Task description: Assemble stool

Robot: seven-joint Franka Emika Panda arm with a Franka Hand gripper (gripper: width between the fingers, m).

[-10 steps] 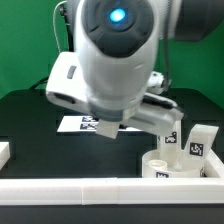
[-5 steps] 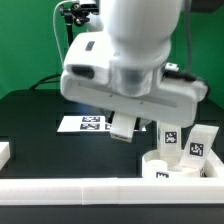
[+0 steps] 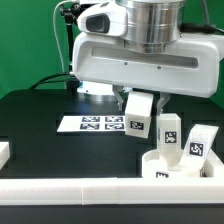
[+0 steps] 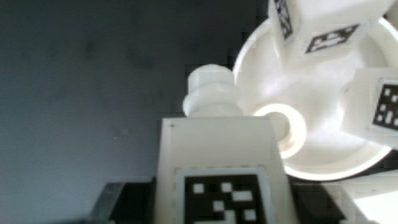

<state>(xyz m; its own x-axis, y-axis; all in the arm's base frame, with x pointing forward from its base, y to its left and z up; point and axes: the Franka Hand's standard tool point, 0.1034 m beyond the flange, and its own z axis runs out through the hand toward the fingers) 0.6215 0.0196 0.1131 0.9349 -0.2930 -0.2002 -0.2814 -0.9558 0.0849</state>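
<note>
Stool leg [image 3: 139,112] | claw [image 3: 140,100] clamped on it | raised vs 0.5s ago | seat [image 3: 180,165] below

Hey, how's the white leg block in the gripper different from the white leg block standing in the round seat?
The held white block leg hangs above the black table, clamped in the gripper; the other white block leg stands upright in the round white dish seat, ungripped. The held one sits further toward the exterior view's left. Both carry black-and-white marker tags.

The gripper's [image 3: 139,103] fingertips are in view; seat [image 4: 294,120] is cropped.
</note>
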